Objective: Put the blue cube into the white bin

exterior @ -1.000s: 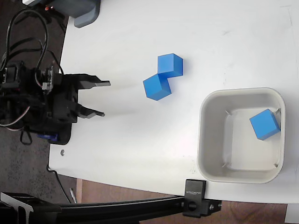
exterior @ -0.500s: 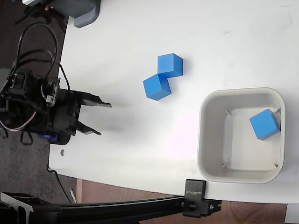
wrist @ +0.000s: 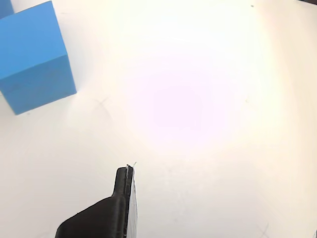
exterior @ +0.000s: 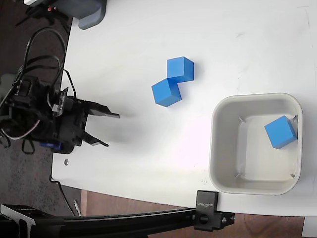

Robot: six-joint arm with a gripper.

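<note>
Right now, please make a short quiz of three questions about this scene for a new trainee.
1. True or false: the tool is holding a blue cube.
2. How many blue cubes lie outside the white bin on the table?
3. Multiple choice: where is the cube in the bin, seen in the fixed view? A) against the right wall, B) at the left wall, C) on the rim.

Key:
1. False; the tool is open and empty, left of the cubes.
2. Two: the upper cube and the lower cube, touching each other.
3. A.
</note>
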